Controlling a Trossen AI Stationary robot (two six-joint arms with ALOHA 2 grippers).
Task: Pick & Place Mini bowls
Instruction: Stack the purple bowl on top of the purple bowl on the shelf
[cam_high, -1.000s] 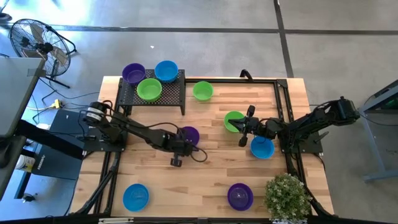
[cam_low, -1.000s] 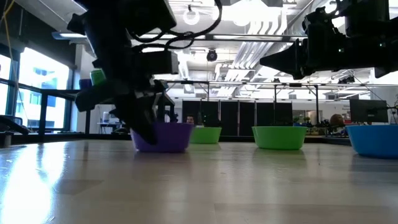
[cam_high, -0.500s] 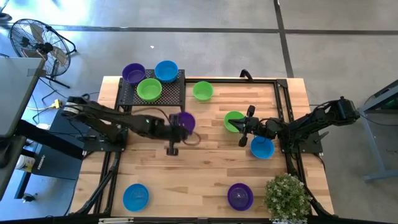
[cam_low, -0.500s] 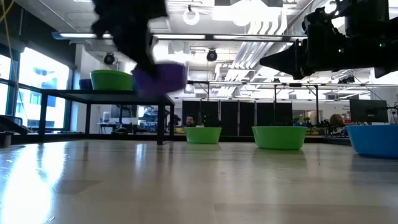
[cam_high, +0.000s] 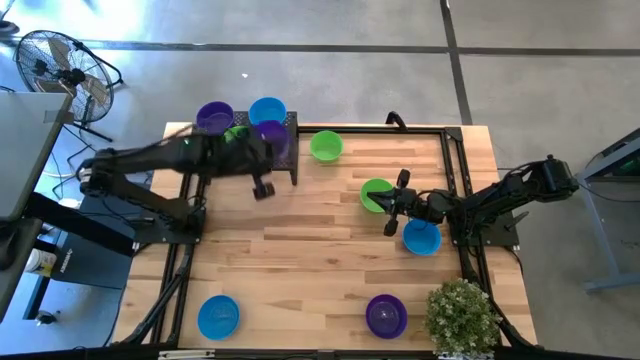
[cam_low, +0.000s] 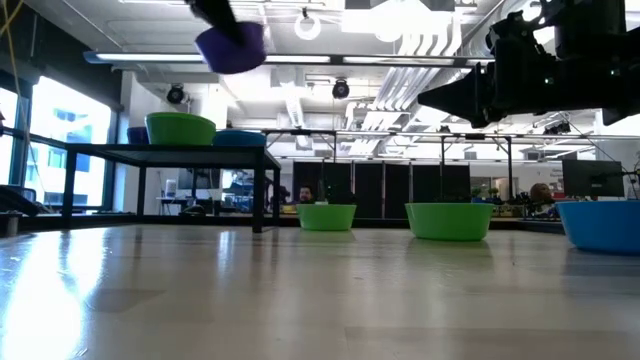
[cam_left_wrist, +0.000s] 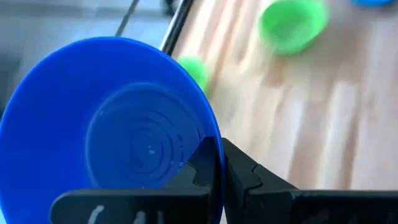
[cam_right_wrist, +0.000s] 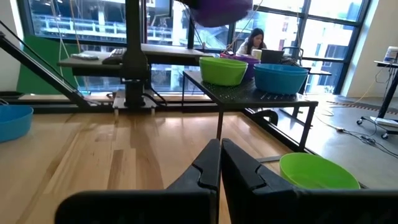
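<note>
My left gripper (cam_high: 268, 150) is shut on a purple mini bowl (cam_high: 272, 134) and holds it high over the front of the black mesh rack (cam_high: 290, 160); the low view shows that bowl (cam_low: 232, 48) well above the rack top. On the rack stand a purple bowl (cam_high: 213, 117), a blue bowl (cam_high: 267, 109) and a green bowl (cam_high: 236, 134), partly hidden by the arm. My right gripper (cam_high: 388, 205) waits shut beside a green bowl (cam_high: 374, 191), touching nothing. My left gripper grips the purple bowl by its rim (cam_left_wrist: 216, 148), one finger (cam_left_wrist: 200, 169) inside the bowl and the other outside against its wall. The bowl is lifted clear of table and rack, tipped so its hollow faces the wrist camera.
More bowls stand on the table: green (cam_high: 326, 146) right of the rack, blue (cam_high: 421, 237) under the right arm, blue (cam_high: 218, 316) and purple (cam_high: 386, 315) near the front edge. A potted plant (cam_high: 462, 315) stands at the front right corner. Bare wood lies mid-table.
My left gripper has risen from the middle of the table and swung toward the far left, over the rack. The purple bowl has gone with it, from standing on the table to lifted clear and high above the rack top.
</note>
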